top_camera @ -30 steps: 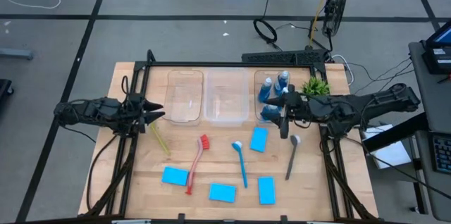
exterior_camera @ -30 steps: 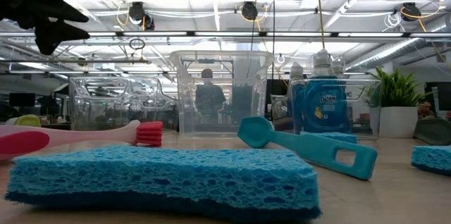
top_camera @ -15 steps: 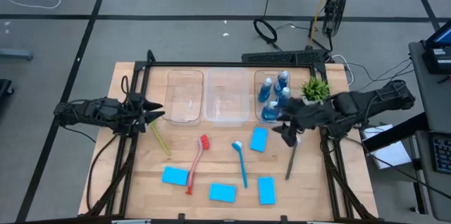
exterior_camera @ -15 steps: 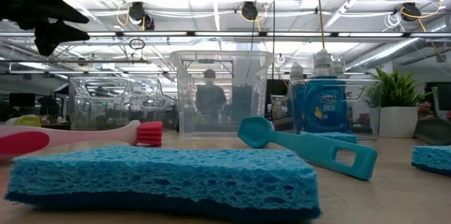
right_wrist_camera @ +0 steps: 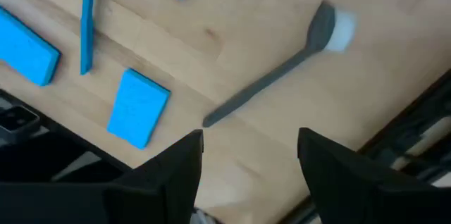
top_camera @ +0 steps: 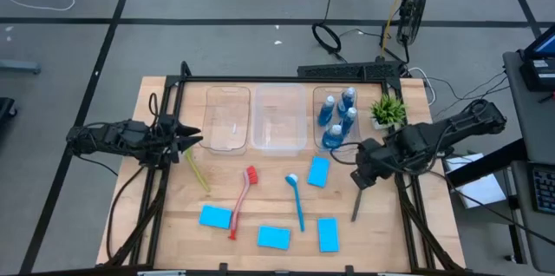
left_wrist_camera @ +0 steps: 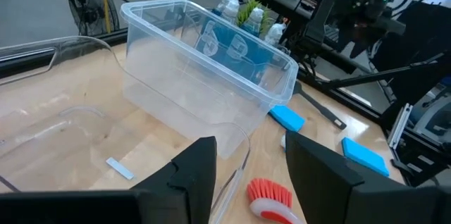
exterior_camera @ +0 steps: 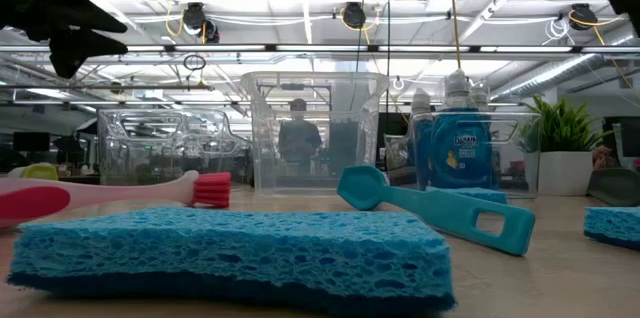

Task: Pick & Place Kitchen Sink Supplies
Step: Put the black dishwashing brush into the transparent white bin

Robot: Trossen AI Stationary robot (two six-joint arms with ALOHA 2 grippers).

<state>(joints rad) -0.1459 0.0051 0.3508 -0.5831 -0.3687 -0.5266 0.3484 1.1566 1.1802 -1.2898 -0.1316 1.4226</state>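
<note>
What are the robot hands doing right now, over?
Right gripper open, empty, above the grey brush. Left gripper empty, waiting by the left bin. Four bottles in the right bin. Nothing blocking.

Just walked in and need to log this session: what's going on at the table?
Two robot arms are sorting sink supplies into clear bins. All four blue bottles already stand in the right-hand bin. The right gripper, jaws open and empty, hangs above the grey brush, probably its next pick. The left gripper waits empty by the left bin. Four sponges and all four brushes lie on the table.
</note>
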